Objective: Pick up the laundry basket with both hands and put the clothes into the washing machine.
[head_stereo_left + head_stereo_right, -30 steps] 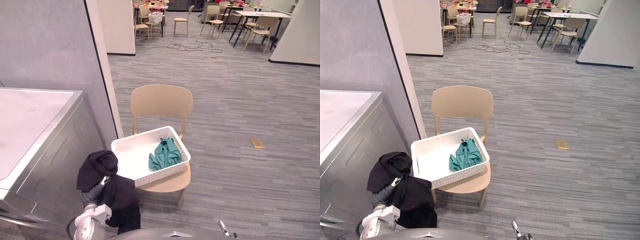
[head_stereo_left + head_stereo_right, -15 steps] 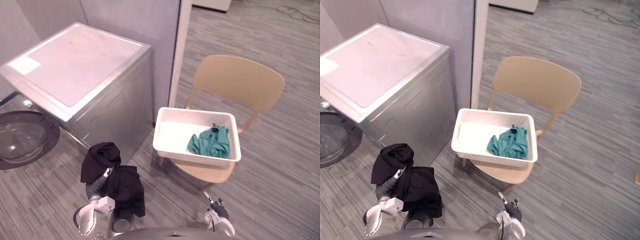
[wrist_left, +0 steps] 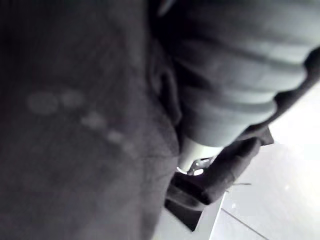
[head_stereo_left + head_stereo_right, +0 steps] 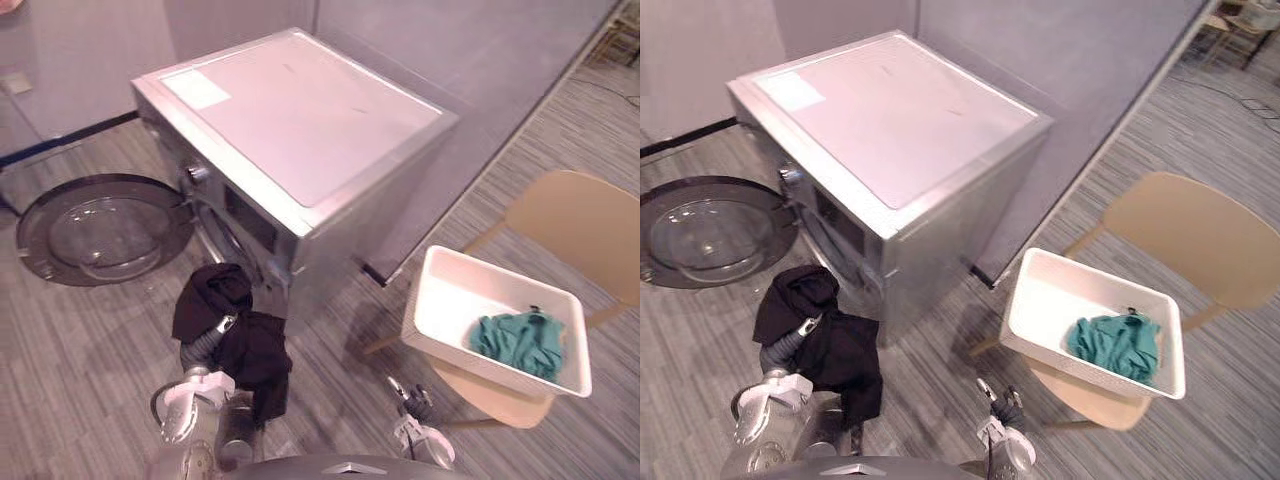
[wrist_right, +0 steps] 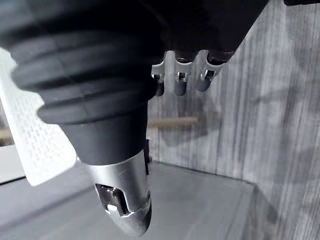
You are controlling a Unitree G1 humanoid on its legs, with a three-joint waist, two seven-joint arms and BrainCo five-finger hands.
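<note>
Grey floor (image 4: 90,350) with thin stripes runs all through the room. Nearest of all, at the bottom of the eye views, are the two hands. The left hand (image 3: 235,70) holds a black cloth (image 4: 235,340). The cloth hangs down toward the floor. The thumb is on top of the cloth, and the other fingers are hidden by it, so I cannot tell if they are curled or straight. The right hand (image 4: 412,398) is low over the bare floor. Its fingers (image 5: 180,80) are loose and a little apart, and they hold nothing.

Just past the black cloth stands the silver washing machine (image 4: 300,130). The cloth hangs in front of the machine's front side, near its lower corner, and hides part of it. The round door (image 4: 100,228) is swung wide open to the left, with dark glass in it.

To the right of the machine is a tan chair (image 4: 585,225). The white laundry basket (image 4: 450,300) sits on the chair's seat, near the right hand but not touching it, and well apart from the left hand. A teal cloth (image 4: 518,342) lies bunched in the end of the basket away from the machine. The rest of the basket's floor is bare.

Farthest back, a grey wall (image 4: 470,50) rises right behind the machine.
</note>
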